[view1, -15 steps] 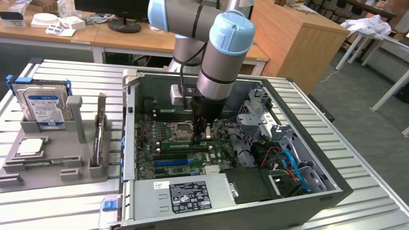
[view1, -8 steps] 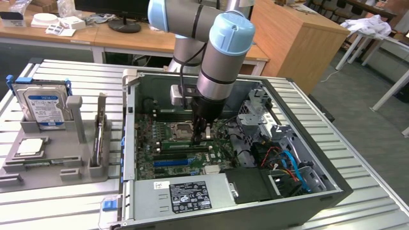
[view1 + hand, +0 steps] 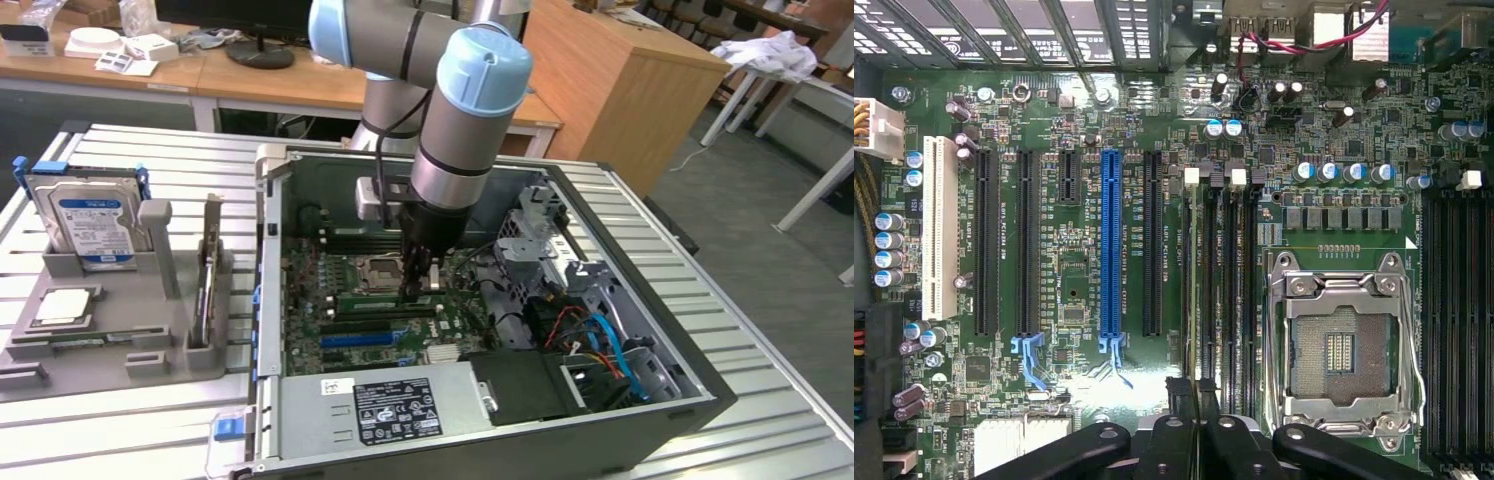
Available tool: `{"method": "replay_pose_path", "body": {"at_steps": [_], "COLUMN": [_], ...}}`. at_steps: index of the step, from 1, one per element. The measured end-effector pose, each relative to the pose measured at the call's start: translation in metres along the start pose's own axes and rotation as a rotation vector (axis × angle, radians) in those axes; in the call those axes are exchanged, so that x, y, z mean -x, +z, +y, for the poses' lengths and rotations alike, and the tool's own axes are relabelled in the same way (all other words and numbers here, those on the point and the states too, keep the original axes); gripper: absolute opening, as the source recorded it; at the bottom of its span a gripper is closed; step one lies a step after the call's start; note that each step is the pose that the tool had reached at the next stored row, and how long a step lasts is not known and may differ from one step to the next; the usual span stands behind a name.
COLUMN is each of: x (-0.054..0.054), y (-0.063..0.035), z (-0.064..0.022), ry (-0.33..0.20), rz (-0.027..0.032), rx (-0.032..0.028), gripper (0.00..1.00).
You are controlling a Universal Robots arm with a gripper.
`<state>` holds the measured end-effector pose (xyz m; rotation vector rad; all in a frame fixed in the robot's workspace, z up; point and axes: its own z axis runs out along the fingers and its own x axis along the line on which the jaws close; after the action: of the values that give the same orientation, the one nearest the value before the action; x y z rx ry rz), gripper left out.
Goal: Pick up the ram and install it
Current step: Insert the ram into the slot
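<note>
Green ram (image 3: 78,343) lies flat in the front recess of the grey fixture (image 3: 127,322), outside the PC case (image 3: 694,400), at the exterior view's left. It is well apart from the gripper (image 3: 424,286).

Same fixture:
- The hard drive (image 3: 91,215) with its blue label stands upright at the back.
- The square silver processor chip (image 3: 60,305) lies flat just behind the ram.
- A thin board (image 3: 206,272) stands on edge in the slot nearest the case. Can't tell what that board is.

The robot arm (image 3: 461,120) reaches down into the open case. The gripper tip sits low over the motherboard (image 3: 334,335), just beside the CPU socket (image 3: 380,268), whose bare contacts show.

Wrist view: fingertips (image 3: 1177,388) are pinched nearly together, with only a sliver between them. Can't tell whether anything thin is caught in that sliver. They hang over the bank of DIMM slots (image 3: 1219,280), on the side of the bank away from the CPU socket and towards the blue expansion slot (image 3: 1111,240). White latches show at the far ends of two of those slots. Can't tell whether the tips touch a slot or the board.
</note>
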<state>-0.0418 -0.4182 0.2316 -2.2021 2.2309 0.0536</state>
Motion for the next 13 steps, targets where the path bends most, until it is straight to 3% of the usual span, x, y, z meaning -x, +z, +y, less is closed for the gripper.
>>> {"method": "replay_pose_path", "body": {"at_steps": [13], "x": [0.0], "y": [0.0009], "z": [0.0004], "ry": [0.0], "rz": [-0.0001], "rx": [-0.0001], "gripper": [0.12]}}
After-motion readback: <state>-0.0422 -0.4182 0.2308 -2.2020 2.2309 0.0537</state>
